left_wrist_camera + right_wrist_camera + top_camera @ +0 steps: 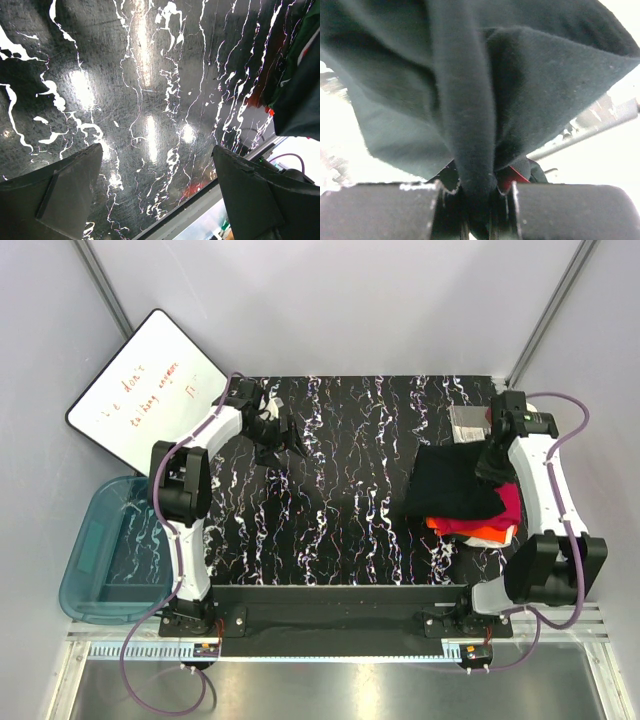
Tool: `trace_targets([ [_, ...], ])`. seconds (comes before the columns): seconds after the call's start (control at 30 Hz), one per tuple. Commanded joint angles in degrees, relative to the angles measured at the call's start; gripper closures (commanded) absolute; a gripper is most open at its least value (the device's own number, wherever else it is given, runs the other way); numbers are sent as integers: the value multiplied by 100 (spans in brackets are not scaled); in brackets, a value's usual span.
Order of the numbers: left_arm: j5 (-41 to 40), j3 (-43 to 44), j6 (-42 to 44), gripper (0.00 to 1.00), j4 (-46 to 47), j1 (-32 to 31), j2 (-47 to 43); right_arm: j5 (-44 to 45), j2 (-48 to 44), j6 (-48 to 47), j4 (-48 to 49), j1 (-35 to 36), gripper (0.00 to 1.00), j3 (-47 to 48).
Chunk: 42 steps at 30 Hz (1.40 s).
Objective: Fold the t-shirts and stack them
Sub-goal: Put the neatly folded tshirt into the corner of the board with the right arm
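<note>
The black tee point(455, 485) lies folded atop the pink tee point(512, 502) and orange piece point(482, 533) at the table's point(340, 490) right side. The right gripper point(477, 200) pinches a ridge of it, and lifting away while clamped could drag the stack apart. The left gripper point(157, 195) hangs wide and empty.

You see a glossy table top point(340, 510), black with white marble veins, throwing back the lamps in the left wrist view. The black t-shirt point(455, 483) is matt, soft knit cloth with a fine fuzz. The pink t-shirt point(511, 506) and orange piece point(487, 534) look like cloth too. At the left, the bin point(100, 560) is translucent blue plastic and the whiteboard point(150, 380) is smooth and shiny. The fingers point(65, 195) of the left gripper point(157, 150) are matt black plastic.
</note>
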Motion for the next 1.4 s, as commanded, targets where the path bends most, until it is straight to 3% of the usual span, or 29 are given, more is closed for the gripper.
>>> trace_targets([
  [0.0, 153, 207, 63, 4, 36, -16, -6, 724, 414, 3, -181, -452, 100, -440],
  [0.4, 170, 243, 63, 3, 10, -25, -24, 1183, 1584, 285, -31, -857, 100, 23],
  [0.7, 135, 286, 19, 3, 1, -34, 38, 1306, 1031, -137, 127, -892, 100, 542],
  [0.97, 109, 322, 63, 3, -51, -52, 64, 1604, 1364, -67, 136, -1042, 100, 412],
  [1.2, 161, 304, 80, 2, -60, -60, 82, 2536, 2313, 399, 250, -1253, 100, 51],
  [1.23, 161, 304, 89, 2, -60, -69, 82, 2710, 2393, 460, 215, -1253, 94, 86],
  [1.33, 170, 295, 115, 2, -69, -78, 47, 2940, 2464, 680, 40, -1253, 62, 270],
  [1.37, 162, 269, 124, 2, -69, -78, 29, 2932, 2281, 663, 39, -1253, 34, 314],
])
